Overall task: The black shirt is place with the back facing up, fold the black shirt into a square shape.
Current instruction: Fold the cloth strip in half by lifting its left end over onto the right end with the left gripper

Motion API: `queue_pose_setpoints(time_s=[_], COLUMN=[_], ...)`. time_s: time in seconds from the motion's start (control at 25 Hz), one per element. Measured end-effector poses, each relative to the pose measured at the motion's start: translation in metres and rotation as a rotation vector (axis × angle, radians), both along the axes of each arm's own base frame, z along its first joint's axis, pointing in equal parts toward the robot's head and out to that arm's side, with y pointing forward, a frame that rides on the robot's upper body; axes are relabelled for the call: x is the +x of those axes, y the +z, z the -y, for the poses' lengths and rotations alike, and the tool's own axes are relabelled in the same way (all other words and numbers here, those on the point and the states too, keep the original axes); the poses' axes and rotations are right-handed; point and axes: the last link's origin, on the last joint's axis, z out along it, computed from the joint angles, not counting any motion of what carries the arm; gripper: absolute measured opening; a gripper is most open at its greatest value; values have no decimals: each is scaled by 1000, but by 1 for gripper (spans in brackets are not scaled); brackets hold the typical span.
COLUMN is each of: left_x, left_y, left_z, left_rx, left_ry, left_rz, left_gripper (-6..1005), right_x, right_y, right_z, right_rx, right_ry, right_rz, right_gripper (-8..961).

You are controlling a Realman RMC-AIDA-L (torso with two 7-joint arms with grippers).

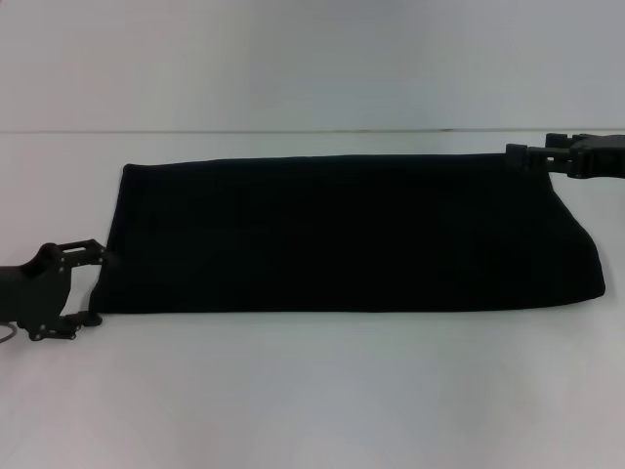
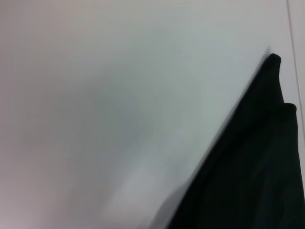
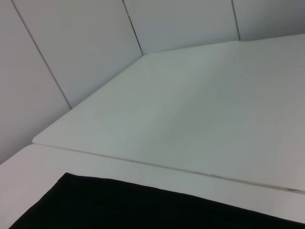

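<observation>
Left gripper (image 1: 96, 288) spread wide at black shirt (image 1: 352, 234) edge — right gripper (image 1: 522, 156) at far corner

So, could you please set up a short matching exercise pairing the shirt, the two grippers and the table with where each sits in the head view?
Things:
1. black shirt
2. left gripper
3. right gripper
4. table

Places:
A. at the shirt's far right corner
B. under everything
C. folded into a long band across the middle
D. at the shirt's left end

Pairs: 1-C, 2-D, 3-A, 4-B
</observation>
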Motion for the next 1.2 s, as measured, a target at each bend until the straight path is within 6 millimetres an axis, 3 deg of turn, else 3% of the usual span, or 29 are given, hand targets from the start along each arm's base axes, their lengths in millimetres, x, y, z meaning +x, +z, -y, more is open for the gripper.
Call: queue_pose_setpoints(time_s=[1.2], left_x=[4], left_y=[-3], left_z=[-9], left_rx=[-10], left_ry=[-47], left_rz=[-49], left_gripper=[847], right_x=[1], right_y=[1], right_z=[-1], right_rx=[9], right_ry=[-4], right_rz=[6], right_gripper=[925])
